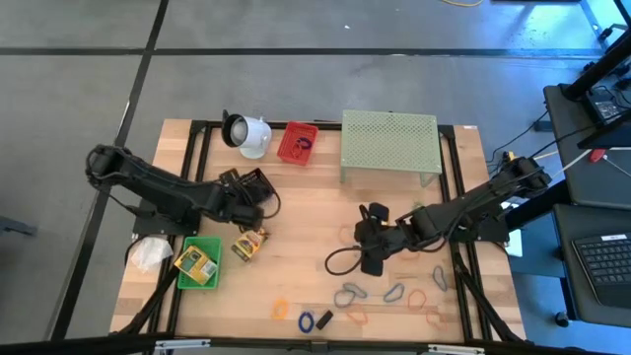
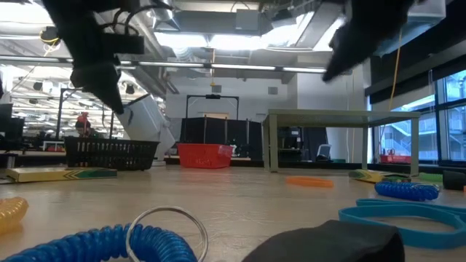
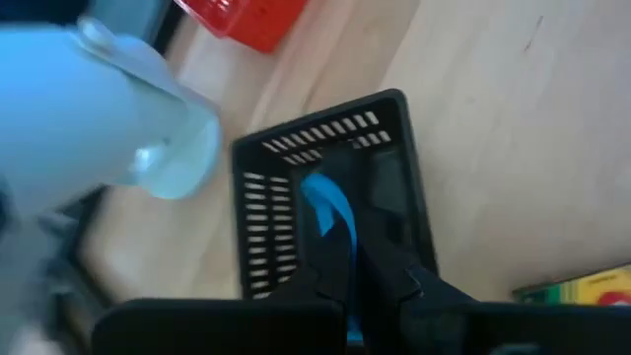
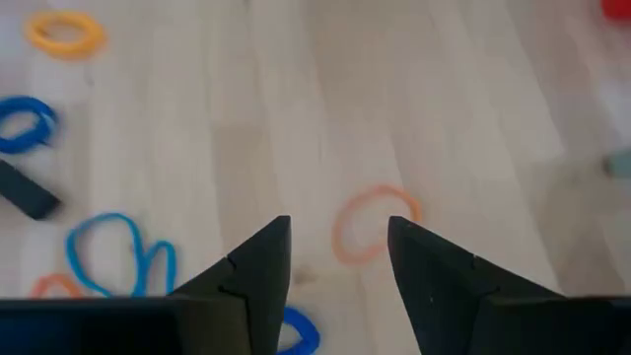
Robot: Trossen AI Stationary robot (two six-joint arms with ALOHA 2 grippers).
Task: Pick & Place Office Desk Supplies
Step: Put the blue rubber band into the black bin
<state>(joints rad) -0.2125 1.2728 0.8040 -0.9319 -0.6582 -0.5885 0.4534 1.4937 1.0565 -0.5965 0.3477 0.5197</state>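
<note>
The right claw (image 4: 338,258) hangs open above the table (image 1: 296,197), an orange rubber band (image 4: 373,224) lying flat just ahead between its fingers. The left claw (image 3: 353,258), pinched on a blue band (image 3: 330,202), hovers over the black basket (image 3: 258,177).

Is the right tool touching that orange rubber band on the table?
Apart. The right wrist view shows the right tool open above the table, with the orange rubber band lying flat in the gap beyond its fingertips.

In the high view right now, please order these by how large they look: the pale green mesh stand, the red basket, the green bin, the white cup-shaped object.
1. Pale green mesh stand, clearly largest.
2. Green bin and red basket: they look alike, so I do not rank them.
3. White cup-shaped object, slightly smaller, though close.
</note>
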